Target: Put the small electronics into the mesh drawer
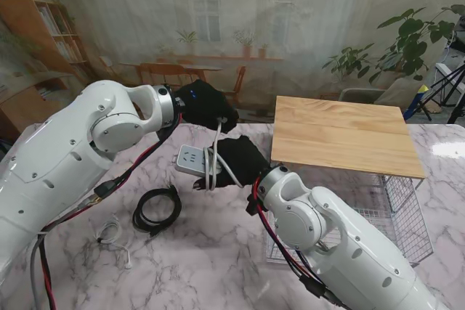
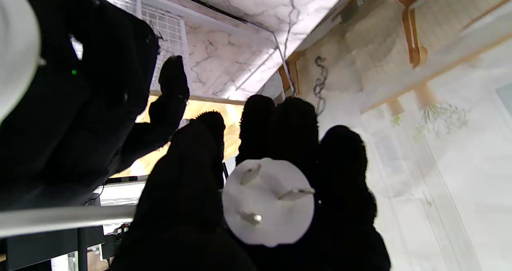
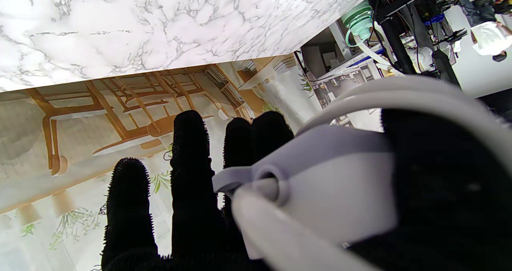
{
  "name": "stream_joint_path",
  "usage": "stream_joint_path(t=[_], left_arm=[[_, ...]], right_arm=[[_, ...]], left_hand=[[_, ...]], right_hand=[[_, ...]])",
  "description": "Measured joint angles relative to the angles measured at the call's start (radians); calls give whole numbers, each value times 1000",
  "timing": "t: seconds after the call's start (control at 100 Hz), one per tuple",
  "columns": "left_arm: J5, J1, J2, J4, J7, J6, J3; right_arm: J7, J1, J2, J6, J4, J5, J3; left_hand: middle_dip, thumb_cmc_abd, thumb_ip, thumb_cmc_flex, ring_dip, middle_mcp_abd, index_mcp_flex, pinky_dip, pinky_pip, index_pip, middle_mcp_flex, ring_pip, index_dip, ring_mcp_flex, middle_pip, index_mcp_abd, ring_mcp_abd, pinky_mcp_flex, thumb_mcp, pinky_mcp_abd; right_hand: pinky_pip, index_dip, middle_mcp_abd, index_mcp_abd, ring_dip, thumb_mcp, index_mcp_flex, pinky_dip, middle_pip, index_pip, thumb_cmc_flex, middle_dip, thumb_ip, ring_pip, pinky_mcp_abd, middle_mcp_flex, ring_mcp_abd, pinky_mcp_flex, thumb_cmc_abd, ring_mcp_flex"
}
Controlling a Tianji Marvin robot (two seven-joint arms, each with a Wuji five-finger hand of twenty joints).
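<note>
**Two hands, one power strip, drawer off to the right**

A marble tabletop (image 1: pixel 218 252) stands before a painted café backdrop, with a wooden board (image 1: pixel 341 134) topping the mesh drawer (image 1: pixel 407 212) at the tabletop's right edge. Both black-gloved hands meet near the middle of the tabletop, toward its far edge.

The left hand (image 1: pixel 207 107) has its fingers (image 2: pixel 294 127) closed around the white plug (image 2: pixel 268 201); the left wrist view shows the prongs facing the camera and the plug pressed against the palm. The right hand (image 1: pixel 240 159) sits just nearer to me and holds the white power strip (image 1: pixel 195 160), whose white cord (image 1: pixel 216 157) loops between the two hands. In the right wrist view the strip's body lies across the palm while the fingers (image 3: pixel 192 151) look fairly straight, so I judge this a loose hold rather than a firm wrap.

To do this step well, the left hand should let go of the plug and leave the strip and its cord in the right hand, keeping the cord slack but gathered so it does not snag the board's edge. The right fingers likely need to curl tighter first.

A black cable coil (image 1: pixel 156 210) and white earphones (image 1: pixel 112 236) lie near the left edge, well apart from both hands.
</note>
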Motion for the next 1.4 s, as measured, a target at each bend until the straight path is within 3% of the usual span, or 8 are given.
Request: stream_joint_path(t=[0.21,0.6,0.77,0.97,1.05,1.18,1.22,1.4], left_arm=[[47,-20,-4,45,13,-13,44],[21,-44,-5,117,32,-40,103],[45,-55,-4,135,32,-68,119],[54,-42,-5,146,59,-45,99],[42,-36,-6,148,59,-41,88],[15,-25,-6,150,58,-47,63],[5,-22,-6,150,57,-52,52],[8,-4,-5,140,39,-101,1]], right_arm=[[-3,-21,0,0,-12,9,15],[-3,-46,0,3,-35,37,44],[-10,-50,-1,5,-44,43,46],[-8,-52,-1,9,-48,41,48],[-7,-52,-2,10,-48,42,48],[-5,-51,-2,12,-51,43,49],[-3,-51,-2,13,-51,43,50],[5,-48,-1,19,-50,43,49]], left_hand=[[-3,14,0,0,0,0,-1,8,0,-13,0,-2,-47,0,-5,-8,0,-3,-5,0],[-178,57,0,-30,-71,-36,-36,-6,-92,-158,-44,-184,-216,-53,-121,-32,15,-61,-7,2],[-376,59,9,-280,-205,-17,-199,-67,-279,-424,-299,-446,-343,-233,-323,21,39,-209,13,-4],[-529,26,12,-451,-318,143,-504,-104,-420,-665,-759,-589,-446,-481,-484,226,91,-337,17,5],[-581,-18,12,-468,-378,167,-526,-137,-463,-716,-865,-618,-491,-554,-523,241,121,-358,18,21],[-711,-100,13,-491,-490,176,-539,-213,-539,-741,-937,-666,-689,-675,-595,226,182,-389,20,70],[-733,-128,1,-516,-516,165,-540,-228,-559,-743,-938,-676,-719,-698,-596,217,197,-391,14,87],[-661,-161,-7,-526,-535,155,-540,-239,-557,-744,-938,-676,-707,-705,-595,189,206,-376,14,108]], right_hand=[[0,0,0,0,0,0,0,0,0,0,0,0,0,0,0,0,0,1,0,0],[0,0,0,1,0,0,0,0,0,0,0,0,0,0,0,0,0,2,0,0],[0,0,0,1,1,0,0,0,0,0,1,0,0,58,0,0,-1,2,0,24],[0,0,0,1,1,0,0,0,0,0,1,0,0,61,0,0,-26,2,0,36],[0,0,0,1,1,0,0,0,0,0,1,0,0,64,0,0,-40,2,0,37],[0,0,0,1,5,0,0,0,0,0,1,0,0,83,0,0,-42,2,0,37],[0,0,-1,1,2,0,0,0,12,0,1,0,0,81,0,2,-4,2,0,29],[0,0,-15,0,1,0,0,0,12,0,1,0,0,80,0,2,-3,2,0,11]])
